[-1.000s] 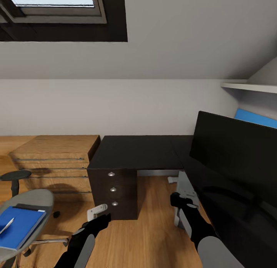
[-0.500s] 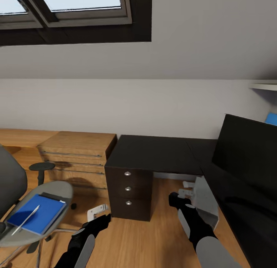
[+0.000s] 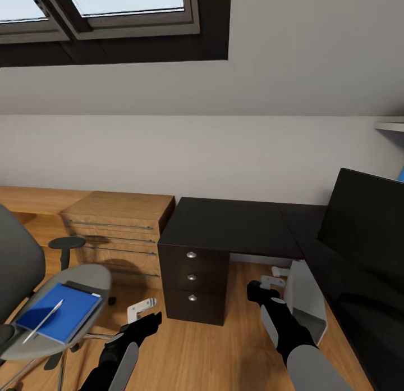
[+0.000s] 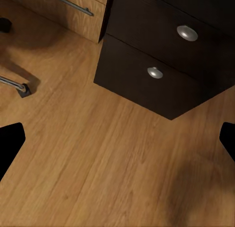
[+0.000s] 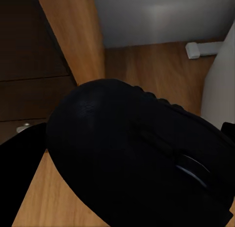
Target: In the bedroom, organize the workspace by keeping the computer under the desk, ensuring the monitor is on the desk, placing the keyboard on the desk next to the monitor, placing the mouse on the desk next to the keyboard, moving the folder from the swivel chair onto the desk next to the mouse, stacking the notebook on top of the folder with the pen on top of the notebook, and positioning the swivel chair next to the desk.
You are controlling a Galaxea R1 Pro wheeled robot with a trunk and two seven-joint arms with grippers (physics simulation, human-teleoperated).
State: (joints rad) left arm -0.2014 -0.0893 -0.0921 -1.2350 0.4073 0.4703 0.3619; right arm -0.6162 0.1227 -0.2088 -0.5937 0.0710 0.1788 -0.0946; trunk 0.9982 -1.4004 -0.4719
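Robot stands on the wooden floor (image 3: 224, 351) facing the black L-shaped table (image 3: 230, 225), whose drawers (image 3: 192, 278) carry silver knobs.

Right gripper (image 3: 259, 292) hangs low in front of the table. In the right wrist view its fingers are clamped on the mouse (image 5: 132, 158), a black rounded body between the two dark fingers (image 5: 22, 153).

Left gripper (image 3: 150, 321) is held low over the floor. In the left wrist view its fingers (image 4: 10, 141) stand wide apart with only floor planks between them.

Swivel chair (image 3: 33, 301) sits to the left, apart from the table. On its seat lies the blue folder (image 3: 59, 312), with the pen (image 3: 42, 321) across it and the notebook (image 3: 84, 289) showing as a dark edge at the folder's far side.

Monitor (image 3: 365, 222) stands on the table's right wing. The light grey computer (image 3: 306, 301) sits on the floor under that wing. A light wooden cabinet (image 3: 120, 228) abuts the table's left end.
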